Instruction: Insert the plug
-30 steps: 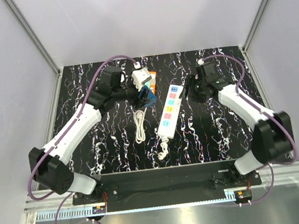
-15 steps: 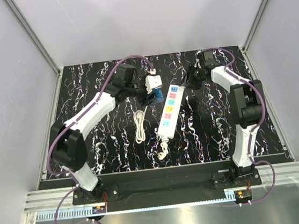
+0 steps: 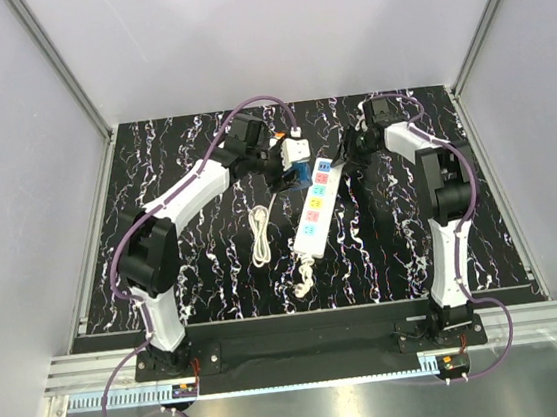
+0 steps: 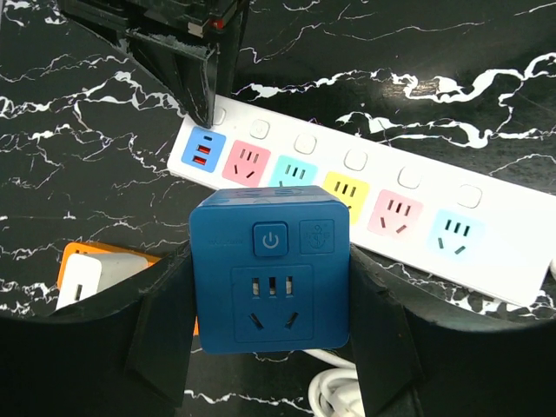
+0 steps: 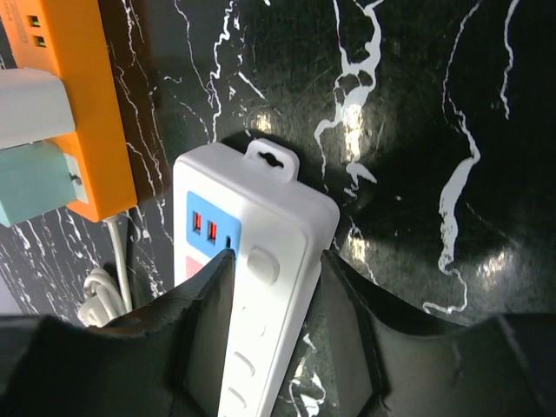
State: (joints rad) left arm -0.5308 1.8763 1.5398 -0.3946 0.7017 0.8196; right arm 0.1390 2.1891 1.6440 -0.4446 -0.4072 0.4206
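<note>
The blue cube plug point(image 4: 271, 269) sits squarely between my left gripper's point(image 4: 271, 261) fingers, socket face towards the wrist camera. From above, the plug point(image 3: 296, 174) hangs just left of the far end of the white power strip point(image 3: 315, 204). The strip point(image 4: 382, 204) lies just beyond the plug, with several coloured sockets. My right gripper point(image 5: 278, 256) is at the strip's far end point(image 5: 256, 217). Its left finger point(image 5: 208, 321) lies over the top face by the blue USB panel. Its right finger point(image 5: 352, 321) stands just off the strip's side edge, jaws apart.
An orange-and-white plug block point(image 5: 82, 104) with white cube adapters point(image 3: 295, 149) lies left of the strip's far end. A coiled white cable point(image 3: 260, 236) lies on the black marble table point(image 3: 185, 269) left of the strip. The strip's own cable point(image 3: 304, 278) curls at its near end.
My left gripper has carried the blue plug right and lower, up to the strip's far end. My right gripper has moved in over the strip's far end.
</note>
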